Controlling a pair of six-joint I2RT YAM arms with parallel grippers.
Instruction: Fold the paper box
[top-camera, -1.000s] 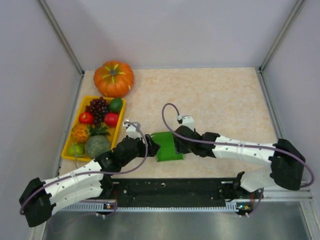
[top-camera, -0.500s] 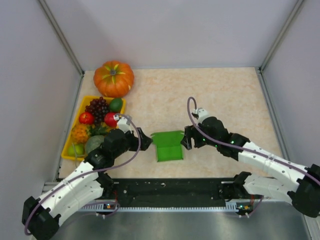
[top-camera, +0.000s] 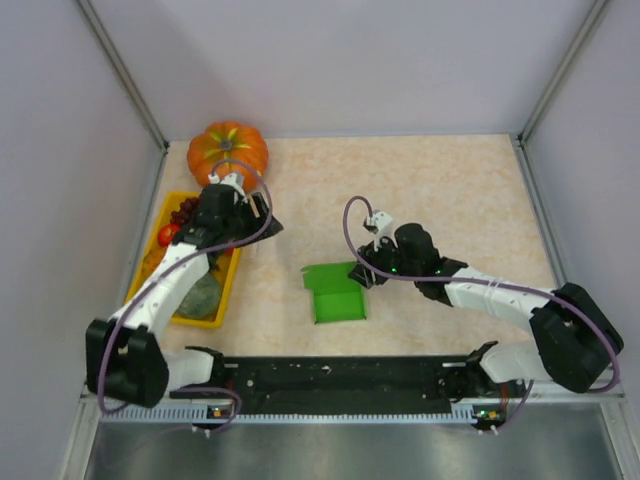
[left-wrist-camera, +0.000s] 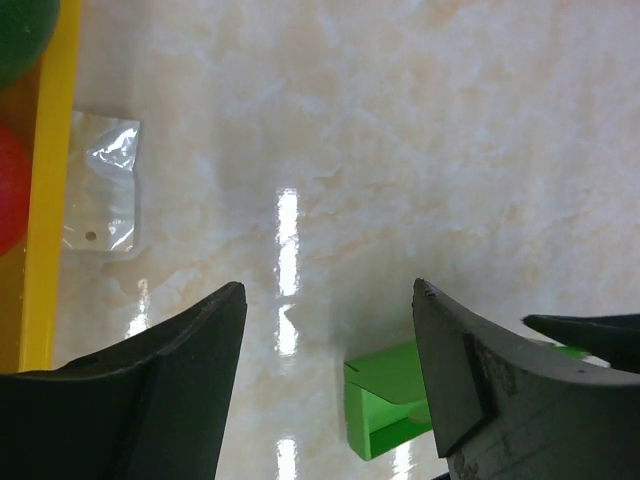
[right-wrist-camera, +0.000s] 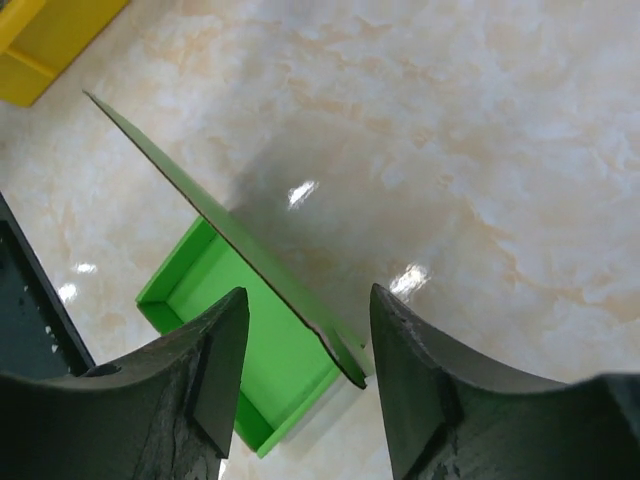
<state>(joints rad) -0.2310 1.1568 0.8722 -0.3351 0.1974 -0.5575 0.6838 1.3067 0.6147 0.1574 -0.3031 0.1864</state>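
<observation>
While the paper box (top-camera: 335, 295) is sitting near the middle of the surface (top-camera: 460, 190), not far ahead of the arms' bases, its tray part is already looking formed: low walls are standing around a flat floor, and one broad flap (right-wrist-camera: 225, 225) is rising at a slant along one long side. The right gripper (right-wrist-camera: 307, 300) is hanging right at that flap's end corner, its jaws standing apart with the thin card edge passing through the gap (not pinched, as far as the right wrist view is showing). The left gripper (left-wrist-camera: 328, 290) is hovering well apart from the box, over by the far end of the yellow tray (top-camera: 222, 292) near the pumpkin (top-camera: 228, 155), with its jaws wide and gripping nothing. Its camera is catching only a corner of the box at the bottom of its view.

Judging from this, the flap is the step in hand. Doing it well is probably meaning closing on the card a little in from the corner, not on the very tip, where thin card is bending or slipping free. The flap then needs swinging about its crease, not dragging sideways, since nothing is pinning the light box down. The left gripper is looking too far off to steady it for now.
</observation>
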